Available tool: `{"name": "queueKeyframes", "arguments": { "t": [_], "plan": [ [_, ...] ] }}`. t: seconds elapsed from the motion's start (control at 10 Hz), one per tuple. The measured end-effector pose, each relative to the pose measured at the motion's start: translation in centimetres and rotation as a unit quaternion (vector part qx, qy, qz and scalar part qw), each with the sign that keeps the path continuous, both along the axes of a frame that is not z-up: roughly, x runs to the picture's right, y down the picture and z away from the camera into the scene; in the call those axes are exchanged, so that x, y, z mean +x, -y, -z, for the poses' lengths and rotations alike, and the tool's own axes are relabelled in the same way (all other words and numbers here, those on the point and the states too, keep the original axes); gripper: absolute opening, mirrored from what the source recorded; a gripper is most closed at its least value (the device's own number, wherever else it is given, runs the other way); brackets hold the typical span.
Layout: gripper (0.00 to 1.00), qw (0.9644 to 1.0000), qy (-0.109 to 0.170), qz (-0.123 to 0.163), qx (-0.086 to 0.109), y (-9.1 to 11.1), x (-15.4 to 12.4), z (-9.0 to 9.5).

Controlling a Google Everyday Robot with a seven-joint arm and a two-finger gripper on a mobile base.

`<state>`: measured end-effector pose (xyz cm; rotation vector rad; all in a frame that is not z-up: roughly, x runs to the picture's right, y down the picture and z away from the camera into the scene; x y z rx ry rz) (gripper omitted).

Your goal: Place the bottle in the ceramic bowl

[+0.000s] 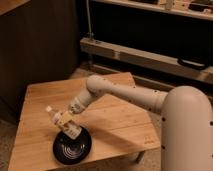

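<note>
Wooden table [115,117], gripper [67,125] apparently gripping bottle [56,116] (above ceramic bowl [72,146])

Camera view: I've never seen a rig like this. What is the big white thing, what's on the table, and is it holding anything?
The big white shape is a robot arm; its rounded body fills the right edge. There are several pictures, taken from above and to the side of a low wooden table; where the camera is mounted is not known.

At the arm's far end is the gripper, a two-finger clamp. It is shut on a small whitish bottle, which is tilted with its white cap pointing up and to the left.

Just below the gripper, near the table's front edge, sits a shallow black bowl with pale rings inside. The bottle is held over the bowl's upper-left rim and is not lying in the bowl yet.

Behind the table are dark shelves.
</note>
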<state>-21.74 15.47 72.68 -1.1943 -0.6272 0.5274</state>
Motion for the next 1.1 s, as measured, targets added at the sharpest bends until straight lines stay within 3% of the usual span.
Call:
{"name": "queueKeyframes", "arguments": {
  "t": [0.2, 0.4, 0.6, 0.8, 1.1],
  "plan": [
    [0.07, 0.9987, 0.004, 0.047, 0.020, -1.5, 1.0, 0.7],
    [0.26, 0.9968, 0.015, 0.071, 0.033, -2.6, 2.6, 1.3],
    [0.46, 0.9966, 0.013, 0.079, 0.021, -4.3, 4.9, 1.0],
    [0.62, 0.9967, 0.009, 0.080, 0.007, -5.0, 5.5, 0.6],
    [0.62, 0.9967, 0.009, 0.081, 0.006, -5.1, 5.4, 0.6]
  ]
}}
